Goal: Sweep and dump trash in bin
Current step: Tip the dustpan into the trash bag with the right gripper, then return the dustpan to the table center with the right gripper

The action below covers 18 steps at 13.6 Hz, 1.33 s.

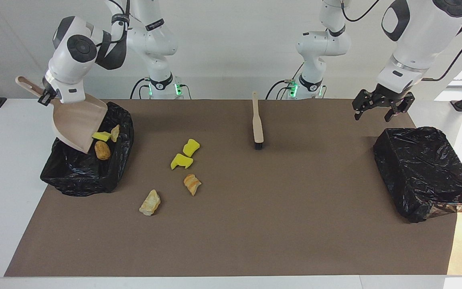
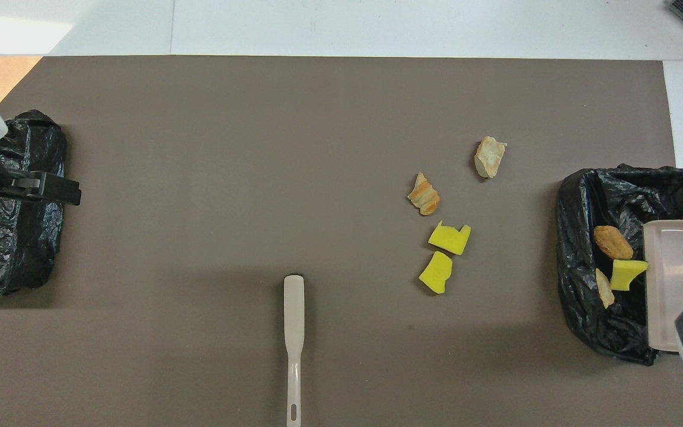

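Note:
My right gripper [image 1: 46,98] is shut on the handle of the pale dustpan [image 1: 78,122], which is tilted steeply over the black-lined bin [image 1: 82,174] at the right arm's end. A yellow sponge piece [image 1: 102,136] and two tan-orange chunks [image 1: 102,150] are at the pan's lip, dropping into the bin [image 2: 578,237]. Several trash pieces lie on the brown mat beside that bin: two yellow pieces [image 1: 181,161], a striped chunk [image 1: 192,184] and a pale chunk [image 1: 150,202]. My left gripper [image 1: 379,110] is open and empty, raised over the edge of the other bin [image 1: 423,172].
A pale brush [image 1: 257,122] lies on the mat midway between the two arms, close to the robots, bristles pointing away from them; it also shows in the overhead view [image 2: 294,332]. White table surface borders the mat at both ends.

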### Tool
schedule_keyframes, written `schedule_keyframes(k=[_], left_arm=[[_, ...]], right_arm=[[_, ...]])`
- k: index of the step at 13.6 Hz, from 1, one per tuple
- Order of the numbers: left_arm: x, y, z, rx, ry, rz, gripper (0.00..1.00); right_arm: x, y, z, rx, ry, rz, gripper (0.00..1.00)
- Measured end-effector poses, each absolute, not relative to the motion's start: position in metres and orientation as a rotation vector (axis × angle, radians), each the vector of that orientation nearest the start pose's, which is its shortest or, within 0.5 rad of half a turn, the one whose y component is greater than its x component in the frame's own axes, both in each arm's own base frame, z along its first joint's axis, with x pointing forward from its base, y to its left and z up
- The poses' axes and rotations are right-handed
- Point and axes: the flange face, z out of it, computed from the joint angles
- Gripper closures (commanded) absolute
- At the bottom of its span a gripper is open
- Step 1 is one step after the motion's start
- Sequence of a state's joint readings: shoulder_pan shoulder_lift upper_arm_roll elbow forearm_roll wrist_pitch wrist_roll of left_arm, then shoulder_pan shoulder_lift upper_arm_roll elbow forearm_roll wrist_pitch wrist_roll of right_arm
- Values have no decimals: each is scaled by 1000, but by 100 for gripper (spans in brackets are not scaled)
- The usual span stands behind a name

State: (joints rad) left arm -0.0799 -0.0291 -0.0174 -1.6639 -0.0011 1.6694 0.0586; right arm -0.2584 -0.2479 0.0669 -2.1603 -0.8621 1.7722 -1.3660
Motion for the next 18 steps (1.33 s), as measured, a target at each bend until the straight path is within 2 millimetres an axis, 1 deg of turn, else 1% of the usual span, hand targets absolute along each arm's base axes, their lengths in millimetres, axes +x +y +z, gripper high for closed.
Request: schedule_keyframes(k=[1, 3, 5, 7, 8, 9, 10, 12, 13, 14, 16, 18], left_arm=[[551, -55, 605, -3129, 249, -52, 0], [551, -56, 605, -3127, 253, -52, 0], [551, -57, 606, -3126, 255, -56, 0], [551, -52, 607, -3125, 243, -60, 0], [552, -48, 608, -3125, 231, -62, 0], [552, -43, 608, -3126, 217, -63, 0], [553, -39, 608, -3126, 205, -64, 0], [553, -36, 608, -3127, 196, -64, 0], [553, -36, 608, -3127, 196, -64, 0], [553, -36, 608, -3127, 197, -64, 0], [553, -36, 608, -3127, 197, -64, 0], [553, -36, 608, -3127, 197, -64, 0]], right_arm=[[451, -153, 528, -2594, -2228, 1258, 100], [451, -154, 550, -2582, -2260, 1255, 100], [453, -151, 568, -2617, -2251, 1193, 100], [459, -137, 570, -2688, -2193, 1012, 100], [463, -126, 568, -2739, -2146, 924, 100], [468, -111, 565, -2803, -2085, 836, 100], [473, -92, 562, -2883, -2004, 743, 100], [484, -45, 560, -3059, -1792, 546, 100], [488, -24, 560, -3117, -1688, 457, 100], [493, -4, 562, -3166, -1567, 363, 100], [507, 27, 567, -3229, -1360, 230, 100], [529, 62, 564, -3272, -1162, 139, 100]])
